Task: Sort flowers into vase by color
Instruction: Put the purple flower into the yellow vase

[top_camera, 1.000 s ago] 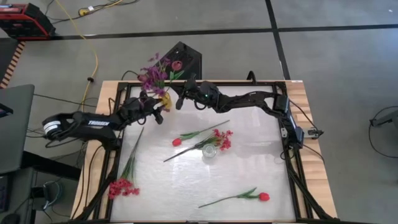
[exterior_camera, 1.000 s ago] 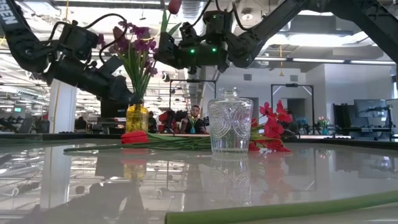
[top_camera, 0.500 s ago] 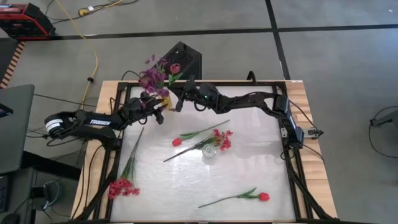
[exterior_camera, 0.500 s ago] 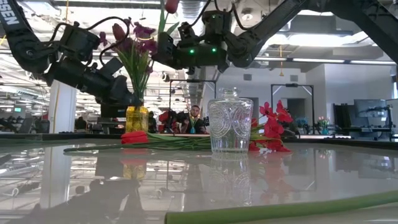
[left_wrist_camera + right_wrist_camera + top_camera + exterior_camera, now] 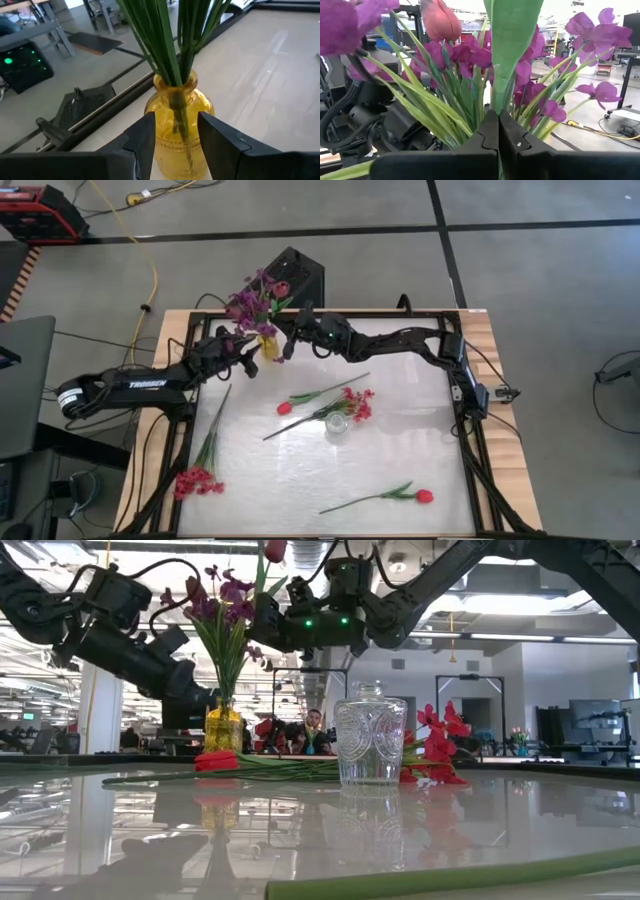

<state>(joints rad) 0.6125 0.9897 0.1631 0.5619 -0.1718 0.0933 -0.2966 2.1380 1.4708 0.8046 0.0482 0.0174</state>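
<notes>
High view shows my left gripper (image 5: 253,358) part open in front of the yellow vase (image 5: 268,346); my right gripper (image 5: 284,346) pinches a tulip stem (image 5: 512,40) above it. TROSSEN marks the left arm (image 5: 140,384).

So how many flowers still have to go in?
Purple flowers already stand in the yellow vase, which the left hand points at, part open. The right hand is shut on a tulip above it. Four flowers still lie on the table; the glass vase is empty.
</notes>
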